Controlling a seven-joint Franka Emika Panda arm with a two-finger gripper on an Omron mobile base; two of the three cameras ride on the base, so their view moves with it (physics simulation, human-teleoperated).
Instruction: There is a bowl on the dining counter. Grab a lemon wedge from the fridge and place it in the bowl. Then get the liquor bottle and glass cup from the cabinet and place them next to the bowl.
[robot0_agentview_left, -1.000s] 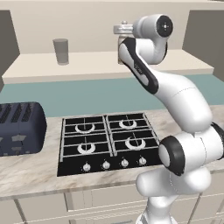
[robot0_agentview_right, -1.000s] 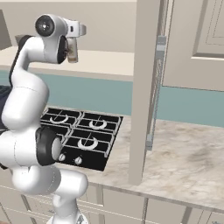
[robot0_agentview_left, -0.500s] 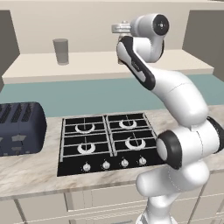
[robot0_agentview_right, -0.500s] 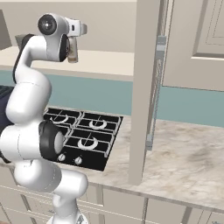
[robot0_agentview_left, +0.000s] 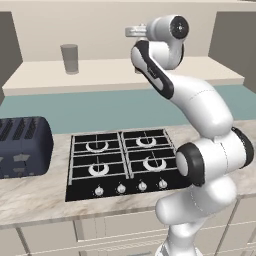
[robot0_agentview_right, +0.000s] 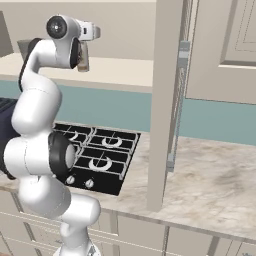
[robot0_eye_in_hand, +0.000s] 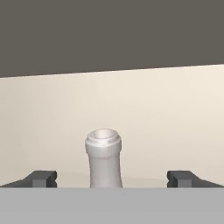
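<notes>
Cream cabinet shelf (robot0_agentview_left: 125, 72): open-jawed gripper (robot0_eye_in_hand: 111, 177) straddling pale-necked brownish liquor bottle (robot0_eye_in_hand: 104, 159), not gripped; grey translucent tumbler (robot0_agentview_left: 69, 58) untouched.

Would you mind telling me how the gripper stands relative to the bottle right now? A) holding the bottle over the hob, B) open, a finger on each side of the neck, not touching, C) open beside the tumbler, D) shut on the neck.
B: in the hand view the gripper is open, its fingertips wide apart either side of the bottle neck, clear gaps between.
</notes>
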